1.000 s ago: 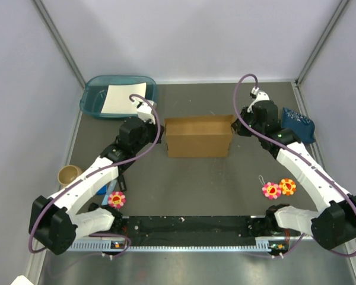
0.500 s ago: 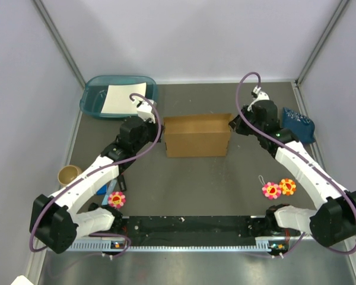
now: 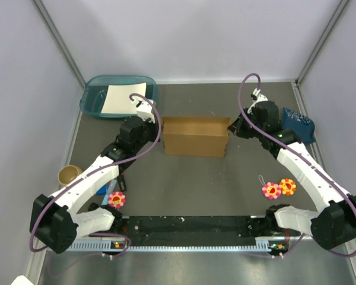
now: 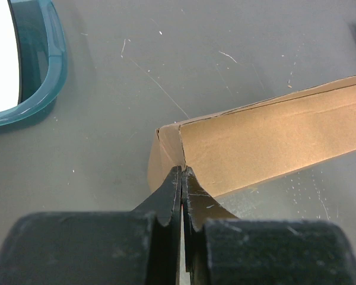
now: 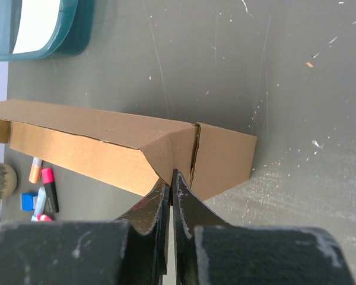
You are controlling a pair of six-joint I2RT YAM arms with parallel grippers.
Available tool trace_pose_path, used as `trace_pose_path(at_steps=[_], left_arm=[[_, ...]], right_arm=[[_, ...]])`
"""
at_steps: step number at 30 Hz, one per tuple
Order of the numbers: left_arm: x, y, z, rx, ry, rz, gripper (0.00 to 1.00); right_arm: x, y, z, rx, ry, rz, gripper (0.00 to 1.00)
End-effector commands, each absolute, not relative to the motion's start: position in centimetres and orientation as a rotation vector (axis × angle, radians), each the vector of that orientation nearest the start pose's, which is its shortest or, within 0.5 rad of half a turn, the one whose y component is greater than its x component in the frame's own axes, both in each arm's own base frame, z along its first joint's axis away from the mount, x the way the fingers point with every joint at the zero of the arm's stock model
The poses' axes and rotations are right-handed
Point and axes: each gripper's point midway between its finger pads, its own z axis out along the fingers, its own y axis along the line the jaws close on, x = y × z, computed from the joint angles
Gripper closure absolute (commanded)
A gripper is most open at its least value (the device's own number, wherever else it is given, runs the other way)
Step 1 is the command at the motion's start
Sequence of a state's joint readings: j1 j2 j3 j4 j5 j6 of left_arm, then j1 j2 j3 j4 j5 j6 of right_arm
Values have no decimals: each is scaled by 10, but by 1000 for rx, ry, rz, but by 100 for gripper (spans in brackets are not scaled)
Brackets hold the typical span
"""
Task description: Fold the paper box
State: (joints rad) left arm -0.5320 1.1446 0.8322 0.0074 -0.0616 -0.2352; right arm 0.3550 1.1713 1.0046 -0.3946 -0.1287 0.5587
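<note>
**Near zone.** Both arm bases sit at the near edge of the counter point(image 3: 196, 190). Just beyond them lie three flower toys: one on the left point(image 3: 117, 199) and a pair on the right point(image 3: 279, 189). A cup point(image 3: 68, 174) stands near the left wall.

**Middle zone.** The box point(image 3: 196, 138) is held up off the counter, centred between the two arms, long side facing the bases.
- Left hand point(image 4: 181, 173): fingers pressed together on the cardboard at the box's left end corner. A thin layer of board shows between them, so it reads as gripping the box.
- Right hand point(image 5: 171, 176): fingers likewise pinched on the right end corner, beside a vertical seam in the board.

**Far zone.** A blue pouch point(image 3: 299, 122) lies right of the right hand. A tray point(image 3: 90, 89) holding a white sheet point(image 3: 121, 97) sits in the far left corner, well apart from the box.

**Task status (judgement).**
1. Done: the blank is no longer flat. The long walls and end walls stand upright, and the body has its shallow rectangular form.
2. In hand: both ends are pinched at once, which suggests the end corners are being squared or pressed home.
3. Left: seating the end flaps and locking tabs. The seam at the right end looks slightly open. Whether any tab is locked cannot be told from these views.

Overall, the fold appears to be in its late stage.
</note>
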Motion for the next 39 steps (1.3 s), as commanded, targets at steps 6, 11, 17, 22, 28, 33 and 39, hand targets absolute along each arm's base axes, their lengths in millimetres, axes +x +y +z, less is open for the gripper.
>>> trace_pose_path(at_steps=[6,11,17,22,28,33,39], left_arm=[[337,-206,223,277,1877,-489,100],[337,-204,222,279,1880,-478,100],[338,-204,218,279,1892,-474,100],[339,-205,216,280,1897,-471,100],[340,-205,216,280,1899,-466,100],[340,-205,217,277,1897,-469,100],[339,-204,218,273,1897,-469,100]], right_arm=[[299,184,226,141,2259,809,100],[300,180,221,156,2273,800,100],[300,181,225,172,2272,828,100],[301,180,232,175,2261,841,100],[300,181,237,165,2261,847,100],[302,173,230,155,2269,785,100],[298,159,206,129,2301,673,100]])
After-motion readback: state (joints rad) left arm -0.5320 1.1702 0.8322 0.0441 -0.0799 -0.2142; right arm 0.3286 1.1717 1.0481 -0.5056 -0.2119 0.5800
